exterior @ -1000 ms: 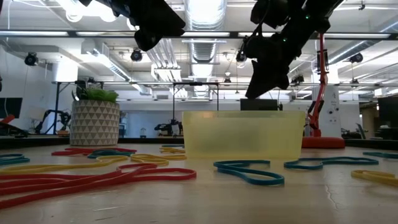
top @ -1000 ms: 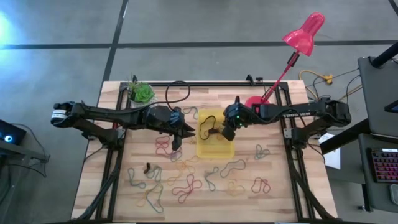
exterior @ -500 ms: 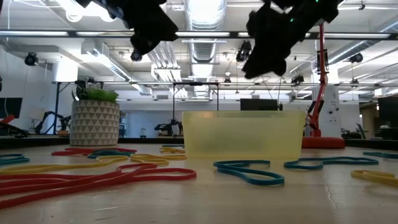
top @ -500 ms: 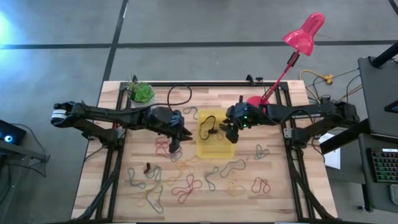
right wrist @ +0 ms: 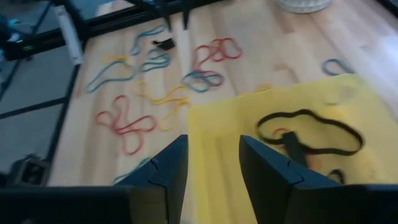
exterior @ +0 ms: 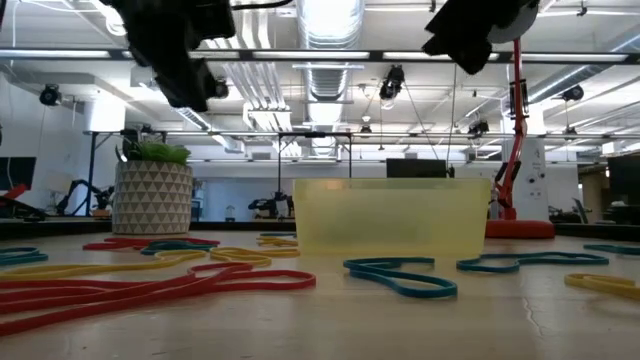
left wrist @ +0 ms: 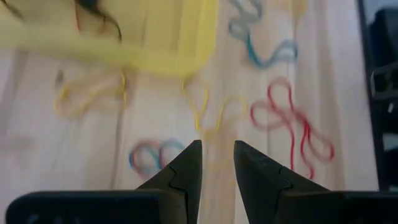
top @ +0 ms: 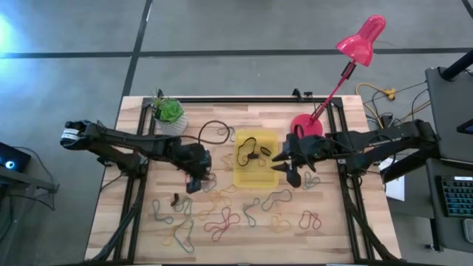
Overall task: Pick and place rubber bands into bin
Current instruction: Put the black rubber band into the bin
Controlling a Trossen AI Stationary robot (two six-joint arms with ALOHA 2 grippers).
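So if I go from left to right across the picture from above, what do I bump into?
Left arm's base → potted plant → left gripper → yellow bin holding black rubber bands → right gripper → pink lamp.

A small potted green plant (top: 169, 111) in a white patterned pot stands near the far left corner of the wooden table (top: 244, 247). A pink desk lamp (top: 361, 38) rises from a round red base (top: 304, 124) near the far right corner, its shade reaching out past the far edge. A small dark clip (top: 176, 198) lies toward the left side.
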